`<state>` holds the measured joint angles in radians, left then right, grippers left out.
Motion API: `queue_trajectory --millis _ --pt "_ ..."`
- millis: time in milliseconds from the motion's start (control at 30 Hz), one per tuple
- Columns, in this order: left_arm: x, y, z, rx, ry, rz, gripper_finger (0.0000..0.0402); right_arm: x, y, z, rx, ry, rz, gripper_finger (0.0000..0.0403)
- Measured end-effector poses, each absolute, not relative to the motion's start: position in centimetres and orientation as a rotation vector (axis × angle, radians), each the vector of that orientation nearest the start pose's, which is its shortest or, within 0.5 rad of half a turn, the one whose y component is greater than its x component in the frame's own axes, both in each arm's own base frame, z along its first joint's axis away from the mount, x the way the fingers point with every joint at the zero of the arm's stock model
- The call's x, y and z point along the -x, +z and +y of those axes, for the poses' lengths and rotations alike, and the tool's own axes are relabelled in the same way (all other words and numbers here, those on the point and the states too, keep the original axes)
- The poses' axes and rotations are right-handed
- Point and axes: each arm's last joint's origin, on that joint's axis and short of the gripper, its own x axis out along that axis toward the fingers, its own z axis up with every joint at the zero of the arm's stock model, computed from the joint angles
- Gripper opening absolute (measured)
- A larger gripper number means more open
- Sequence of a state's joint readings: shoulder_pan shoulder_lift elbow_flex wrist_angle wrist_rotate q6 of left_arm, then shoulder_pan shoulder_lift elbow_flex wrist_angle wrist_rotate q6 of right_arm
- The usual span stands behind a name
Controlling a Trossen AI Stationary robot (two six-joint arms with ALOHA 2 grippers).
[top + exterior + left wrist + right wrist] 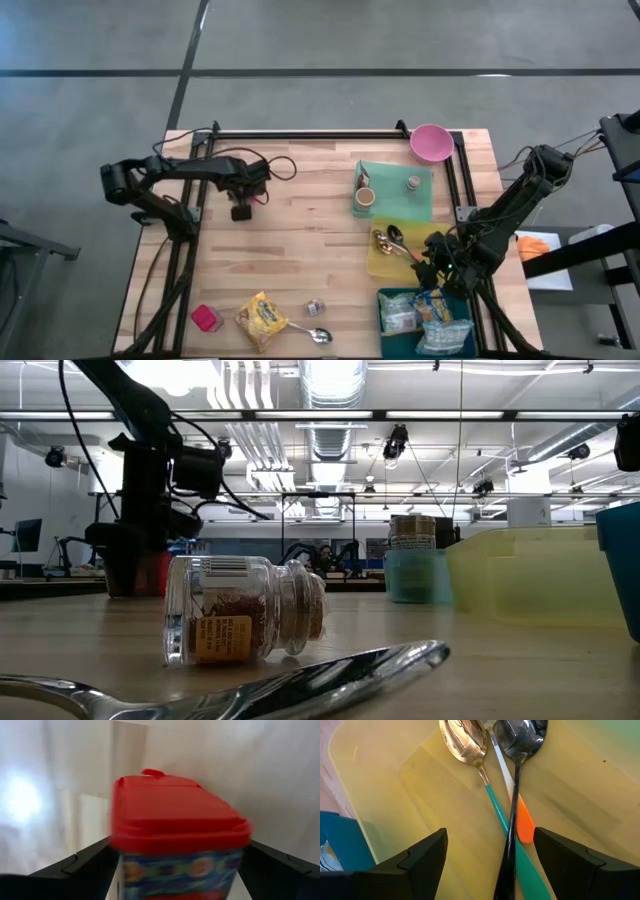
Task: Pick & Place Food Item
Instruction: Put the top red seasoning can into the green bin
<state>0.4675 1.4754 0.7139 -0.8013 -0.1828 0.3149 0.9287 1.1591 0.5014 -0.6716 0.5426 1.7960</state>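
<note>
Left hand (177,870) wraps a red-lidded tub (177,827), fingers wide, one per side; contact unclear. It stands on the counter's (300,250) far-left part, upright, long axis vertical, lid up. Right hand (490,857) spread open, empty, over the spoons (512,780) in the yellow tray (385,795). Judging: placement still pending.

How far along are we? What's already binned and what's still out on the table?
Looks done: snack packets lie in the blue bin. In hand: the left gripper is around a red-lidded container; a firm grip isn't clear. The right gripper hovers open and empty over the yellow bin. Left: the yellow snack bag and small jar on the table.
</note>
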Motion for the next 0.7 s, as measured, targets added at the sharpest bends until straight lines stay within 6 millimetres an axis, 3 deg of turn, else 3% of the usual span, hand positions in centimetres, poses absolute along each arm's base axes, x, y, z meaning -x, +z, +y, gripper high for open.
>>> queue_trajectory --millis 133,300,700 --pt "-19.10 13.87 10.08 0.040 0.235 1.630 0.0372 -11.21 15.33 12.49 -0.742 -0.564 0.863 0.0290" --pt "-19.02 13.83 10.04 0.155 0.351 1.624 0.0372 -11.21 15.33 12.49 -0.742 -0.563 0.863 0.0290" --pt "-19.43 14.00 10.21 0.141 0.350 1.578 0.0372 -11.21 15.33 12.49 -0.742 -0.564 0.862 0.0290"
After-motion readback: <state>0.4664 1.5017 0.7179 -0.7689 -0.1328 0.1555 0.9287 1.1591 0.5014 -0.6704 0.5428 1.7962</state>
